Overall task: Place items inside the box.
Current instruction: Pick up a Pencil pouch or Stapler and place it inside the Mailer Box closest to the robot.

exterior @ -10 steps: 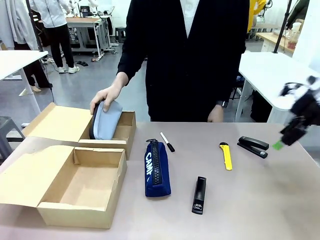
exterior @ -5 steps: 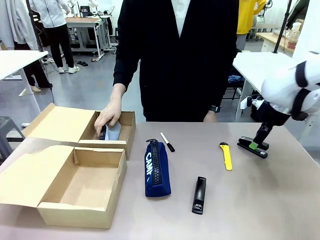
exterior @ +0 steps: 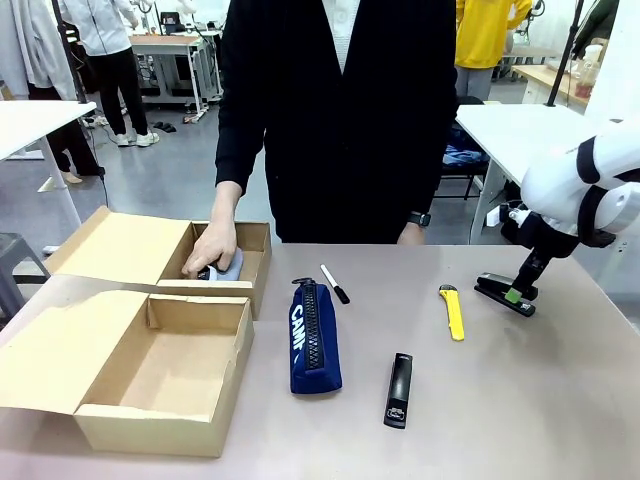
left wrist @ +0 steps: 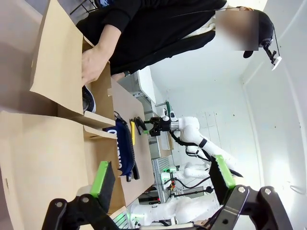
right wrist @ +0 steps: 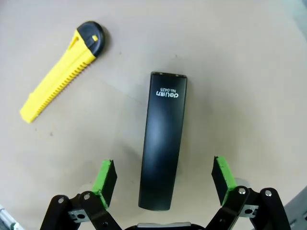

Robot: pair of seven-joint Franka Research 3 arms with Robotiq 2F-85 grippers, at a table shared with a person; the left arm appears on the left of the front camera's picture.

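Held up short of the near brown cardboard box (exterior: 150, 435) at the worktop's (exterior: 520, 400) left edge, the robot's left hand (left wrist: 162, 175) has its fingers apart. Toward the right edge, the robot's right hand (exterior: 517, 294), fingers wide apart, straddles the black stapler (exterior: 495, 286). Farther off, a person's hand (exterior: 213, 248) presses a grey pencil case (exterior: 234, 264) into the far box (exterior: 258, 250).

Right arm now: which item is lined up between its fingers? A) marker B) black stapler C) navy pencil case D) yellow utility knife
B: in the right wrist view the black stapler lies centred between the spread fingers; the yellow utility knife lies off to one side.
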